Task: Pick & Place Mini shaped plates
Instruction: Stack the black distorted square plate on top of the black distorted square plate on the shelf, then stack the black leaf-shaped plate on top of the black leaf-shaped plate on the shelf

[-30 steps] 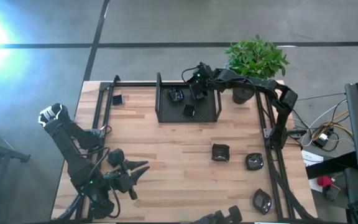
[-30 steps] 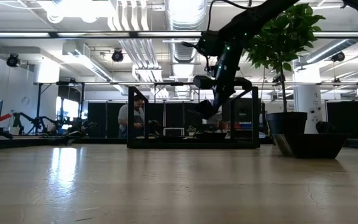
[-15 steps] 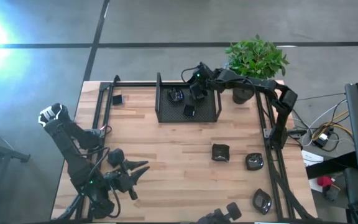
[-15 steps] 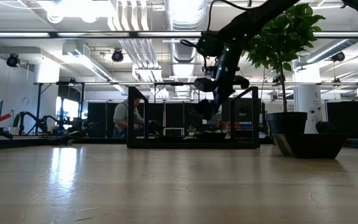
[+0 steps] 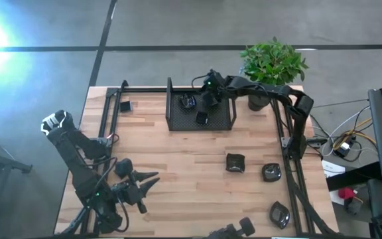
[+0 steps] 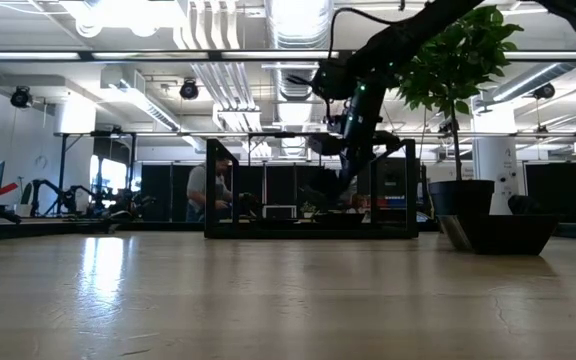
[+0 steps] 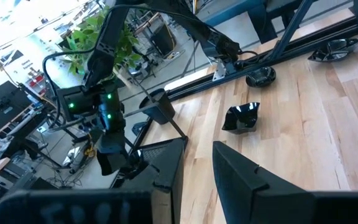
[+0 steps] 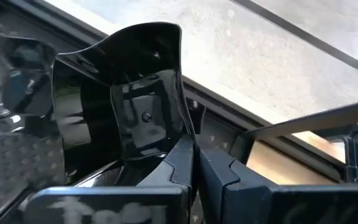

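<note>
The right gripper [image 8: 194, 163], fingers pinched nearly together on the rim of a small glossy black square plate [image 8: 143, 106], hangs over the black mesh tray [image 5: 225, 123] — stiff, light, slippery-looking, so the rim is the hold. The left gripper [image 5: 152, 180] waits with fingers spread near the table's front.

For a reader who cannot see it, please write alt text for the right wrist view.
The right gripper has its fingers shut on the edge of a glossy black plate, held upright. Below it lies the mesh tray, where another plate shows; past the tray's wall are grey floor and a strip of the wooden table.
</note>
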`<state>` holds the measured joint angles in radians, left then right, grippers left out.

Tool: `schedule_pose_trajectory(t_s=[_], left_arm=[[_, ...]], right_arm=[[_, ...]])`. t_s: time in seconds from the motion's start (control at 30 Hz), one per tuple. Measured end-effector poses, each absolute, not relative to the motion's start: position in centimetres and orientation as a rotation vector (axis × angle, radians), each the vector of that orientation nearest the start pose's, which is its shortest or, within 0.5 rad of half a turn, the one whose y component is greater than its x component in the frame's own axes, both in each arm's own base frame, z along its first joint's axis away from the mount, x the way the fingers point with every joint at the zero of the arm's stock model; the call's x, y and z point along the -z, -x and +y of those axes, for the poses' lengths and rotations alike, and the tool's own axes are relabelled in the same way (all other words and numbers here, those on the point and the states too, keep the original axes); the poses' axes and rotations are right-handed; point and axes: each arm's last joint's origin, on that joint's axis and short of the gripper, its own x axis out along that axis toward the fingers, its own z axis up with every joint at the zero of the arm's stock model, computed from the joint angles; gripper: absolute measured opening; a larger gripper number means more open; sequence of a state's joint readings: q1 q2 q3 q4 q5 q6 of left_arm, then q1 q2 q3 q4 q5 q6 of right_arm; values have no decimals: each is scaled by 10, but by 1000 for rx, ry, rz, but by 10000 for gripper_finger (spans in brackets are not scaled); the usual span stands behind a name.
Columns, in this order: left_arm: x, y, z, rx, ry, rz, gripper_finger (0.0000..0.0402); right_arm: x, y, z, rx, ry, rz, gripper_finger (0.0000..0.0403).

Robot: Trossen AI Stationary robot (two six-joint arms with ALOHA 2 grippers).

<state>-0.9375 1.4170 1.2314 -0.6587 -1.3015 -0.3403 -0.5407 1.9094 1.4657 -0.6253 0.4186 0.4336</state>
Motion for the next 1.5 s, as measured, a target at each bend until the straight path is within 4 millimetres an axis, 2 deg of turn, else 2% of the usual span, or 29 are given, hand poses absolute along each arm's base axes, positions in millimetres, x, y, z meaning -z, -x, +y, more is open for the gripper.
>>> schedule_pose_trajectory(t_s=[0.13,0.37,0.8,1.2,1.37,1.5], left_arm=[[-321,-189,-210,-392,-431,303,83],[-321,-189,-210,-391,-448,306,83],[-321,-189,-210,-391,-455,308,83],[-321,-189,-210,-390,-465,311,83],[-321,-189,-210,-390,-461,311,83],[-321,-189,-210,-391,-460,311,83]], right_arm=[[-211,-340,-219,1084,-405,957,8],[-209,-339,-218,1087,-417,1042,8],[-216,-343,-217,1015,-470,1021,12],[-232,-347,-220,1032,-494,967,97],[-244,-345,-218,1032,-491,1020,111],[-261,-339,-214,1033,-484,1109,105]])
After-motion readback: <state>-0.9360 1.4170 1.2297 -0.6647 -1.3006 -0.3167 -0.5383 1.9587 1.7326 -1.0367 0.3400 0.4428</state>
